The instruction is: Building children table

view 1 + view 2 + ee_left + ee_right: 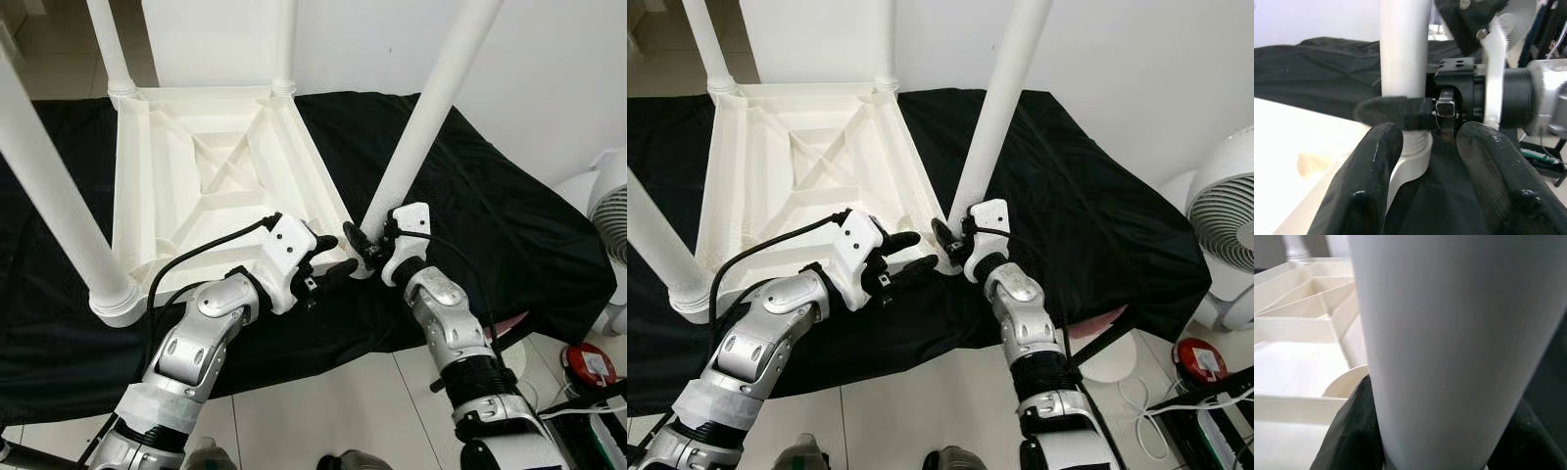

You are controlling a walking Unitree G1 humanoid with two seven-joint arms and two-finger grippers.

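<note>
A: The white plastic children's table lies upside down on a black cloth-covered table, its ribbed underside facing up and its round white legs pointing upward.

B: What is around it?

A: A white fan stands at the right, a red round object sits on the tiled floor below it, and cables run nearby. Nothing lies between the arms and the near corner.

B: And the arms?

A: Both reach forward to that near right corner. The right pincer is clamped round the base of the white corner leg, which leans a little to the right. The left pincer sits just beside it with fingers spread — touching nothing that I can make out.

B: Do the wrist cameras add anything?

A: The left wrist view shows one black finger of the right pincer wrapped across the leg just above its socket collar. The right wrist view shows the leg close up — dark fingers on both sides.
</note>
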